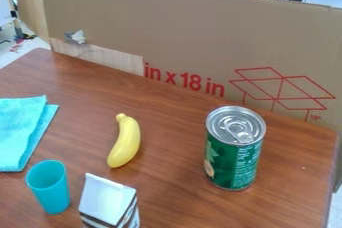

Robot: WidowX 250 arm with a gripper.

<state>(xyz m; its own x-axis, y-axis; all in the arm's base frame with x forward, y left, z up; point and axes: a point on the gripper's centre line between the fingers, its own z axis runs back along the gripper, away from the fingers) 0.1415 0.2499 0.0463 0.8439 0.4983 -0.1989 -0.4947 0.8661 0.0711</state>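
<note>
A yellow toy banana (125, 142) lies near the middle of the brown wooden table, its stem end toward the back. To its right a green can (234, 157) with a silver pull-tab lid stands upright. A teal cup (49, 188) is at the lower left, tilted slightly in view, with its opening up. Just right of the cup, at the bottom edge, is a white carton (108, 199) with dark stripes, its lower part cut off. A folded turquoise cloth (21, 132) lies at the left edge, behind the cup.
A tall cardboard panel (200, 32) with red print stands along the table's back edge. Behind it are cables and equipment. The wooden table (174, 117) has its right edge near the right side of the view.
</note>
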